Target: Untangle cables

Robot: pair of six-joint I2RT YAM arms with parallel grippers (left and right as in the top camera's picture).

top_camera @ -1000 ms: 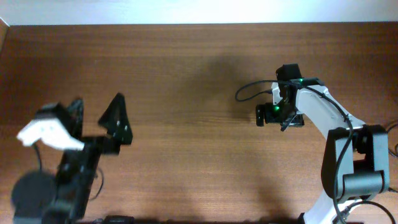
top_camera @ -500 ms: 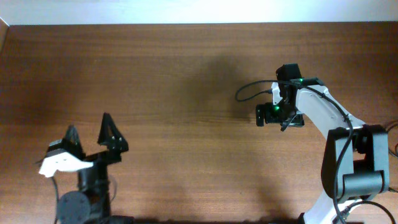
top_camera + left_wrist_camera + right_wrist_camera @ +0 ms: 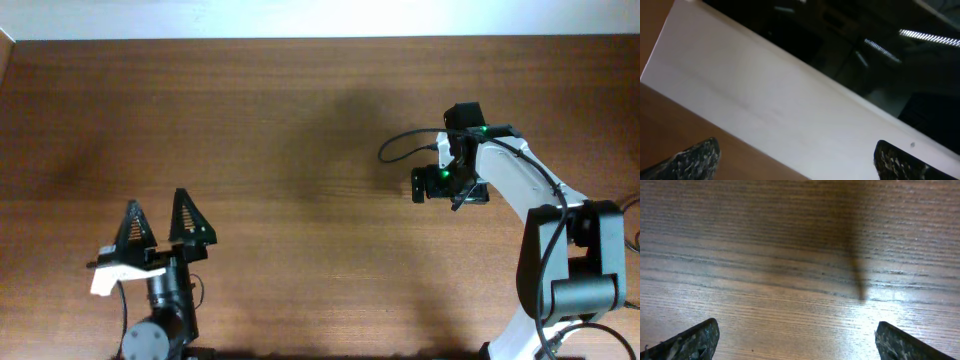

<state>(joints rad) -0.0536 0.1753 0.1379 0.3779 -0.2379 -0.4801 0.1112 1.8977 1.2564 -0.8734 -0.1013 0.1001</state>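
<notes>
1. My left end effector [image 3: 160, 222] is at the near-left part of the desk [image 3: 300, 100], released and spread wide, grasping nothing.
2. Its camera looks past the desk edge to a pale wall [image 3: 790, 110].
3. My right end effector [image 3: 447, 185] points down over the desk's right half, also released, with wood grain between its fingers [image 3: 690, 340].
4. I cannot tell where the cables lie. The dark cord [image 3: 398, 148] looping by my right wrist seems to be the arm's own.

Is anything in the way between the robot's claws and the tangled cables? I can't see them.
Nothing visible stands in the way: only bare brown wooden table shows between the open left gripper and open right gripper. But no tangled cables appear in any view, so their place cannot be told.
</notes>
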